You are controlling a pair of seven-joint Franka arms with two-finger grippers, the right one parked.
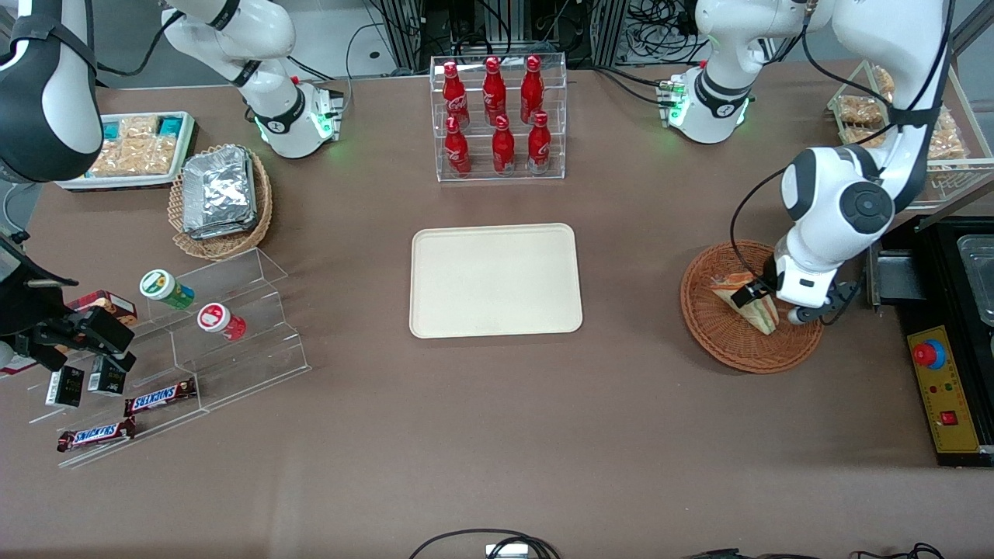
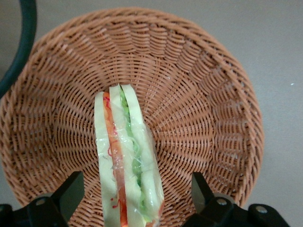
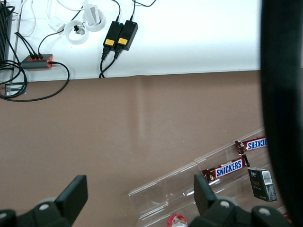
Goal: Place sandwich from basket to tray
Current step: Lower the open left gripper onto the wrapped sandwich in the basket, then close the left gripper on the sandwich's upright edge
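- One sandwich lies in the basket.
- Gripper hangs over that basket, fingers spread wide, either side of the sandwich, not clamped.
- Tray sits well apart from the basket, bare.

A brown cloth covered the bench under even, bright light. Farther from the front camera than the bench stood metal frames hung with black cables. The right wrist view showed a white floor with power adapters and cords.
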